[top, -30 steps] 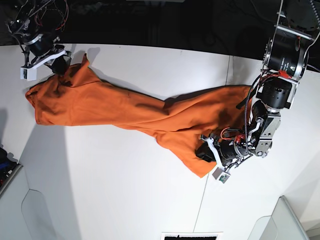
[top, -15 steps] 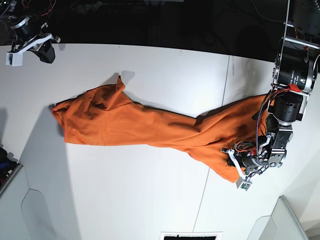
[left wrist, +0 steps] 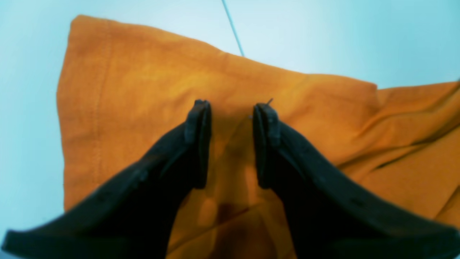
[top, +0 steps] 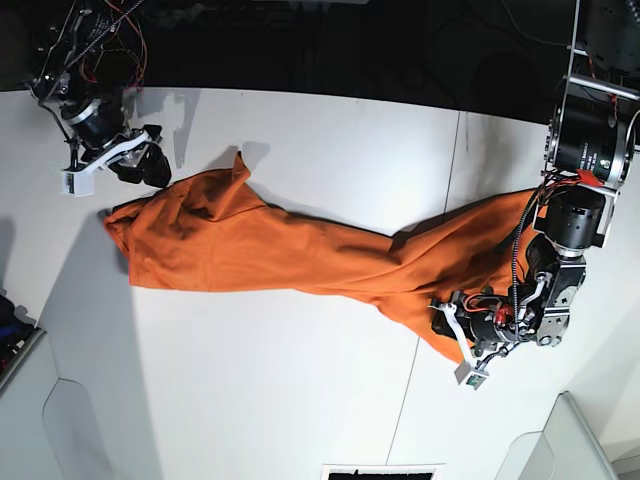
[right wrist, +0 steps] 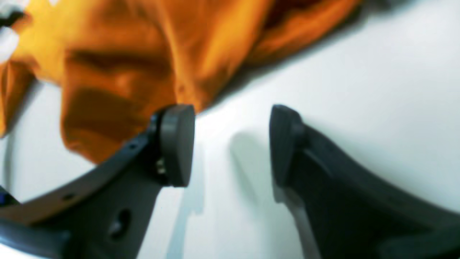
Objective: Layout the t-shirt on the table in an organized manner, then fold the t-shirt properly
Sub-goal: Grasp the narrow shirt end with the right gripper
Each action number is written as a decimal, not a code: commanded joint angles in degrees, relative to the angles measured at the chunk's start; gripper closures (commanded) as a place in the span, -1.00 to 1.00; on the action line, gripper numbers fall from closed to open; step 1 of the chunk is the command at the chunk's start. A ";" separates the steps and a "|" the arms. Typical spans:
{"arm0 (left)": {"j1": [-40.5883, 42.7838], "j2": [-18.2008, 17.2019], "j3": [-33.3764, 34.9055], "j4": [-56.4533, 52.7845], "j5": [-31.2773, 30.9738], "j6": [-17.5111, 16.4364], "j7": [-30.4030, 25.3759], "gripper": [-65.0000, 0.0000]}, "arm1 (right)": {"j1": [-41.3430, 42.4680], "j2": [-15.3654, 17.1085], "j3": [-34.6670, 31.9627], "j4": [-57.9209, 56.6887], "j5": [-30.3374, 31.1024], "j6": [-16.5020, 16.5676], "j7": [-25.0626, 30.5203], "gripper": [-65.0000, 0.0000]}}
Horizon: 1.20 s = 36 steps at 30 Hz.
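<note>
The orange t-shirt (top: 300, 250) lies bunched in a long strip across the white table (top: 300, 390). My left gripper (top: 447, 325) is low over the shirt's right end. In the left wrist view the left gripper (left wrist: 231, 108) has its jaws a little apart, with hemmed orange fabric (left wrist: 143, 79) lying under and between them. My right gripper (top: 150, 172) is at the top edge of the shirt's left end. In the right wrist view the right gripper (right wrist: 230, 118) is open with bare table between the fingers, and the shirt (right wrist: 125, 72) is beside one finger.
A thin dark seam (top: 452, 170) crosses the table under the shirt's right part and also shows in the left wrist view (left wrist: 231, 27). Grey bins stand at the near left (top: 30, 400) and near right (top: 570, 440) corners. Beyond the table's far edge it is dark.
The right gripper lifted away from the shirt's left end, then came back down to its edge. The left gripper dragged the shirt right, then shifted slightly back left.
</note>
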 commanded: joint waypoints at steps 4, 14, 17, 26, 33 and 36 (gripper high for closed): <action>-2.03 -0.50 -0.26 0.85 -0.46 -0.39 -0.85 0.36 | 3.52 0.59 -2.12 -3.28 0.26 -0.22 0.81 -0.01; -1.36 -0.35 -0.26 0.83 1.29 -0.35 -2.80 0.36 | 4.13 0.66 -5.55 -1.31 4.31 2.54 -8.52 1.00; -1.27 -0.35 -0.26 0.70 3.50 -0.28 -3.21 0.36 | -0.33 0.76 -4.81 4.00 9.62 3.23 -10.34 1.00; -1.46 -0.35 -0.26 0.15 7.08 3.30 -5.03 0.36 | -19.08 1.11 -3.72 26.45 11.21 3.28 -10.40 1.00; -1.77 -0.35 -0.26 0.15 9.70 6.60 -5.14 0.36 | -30.64 1.09 -3.72 36.70 13.20 3.48 -11.58 1.00; -1.77 -0.35 -0.26 0.15 9.88 6.60 -4.98 0.36 | -31.89 1.07 -3.72 36.87 12.52 3.39 -10.62 1.00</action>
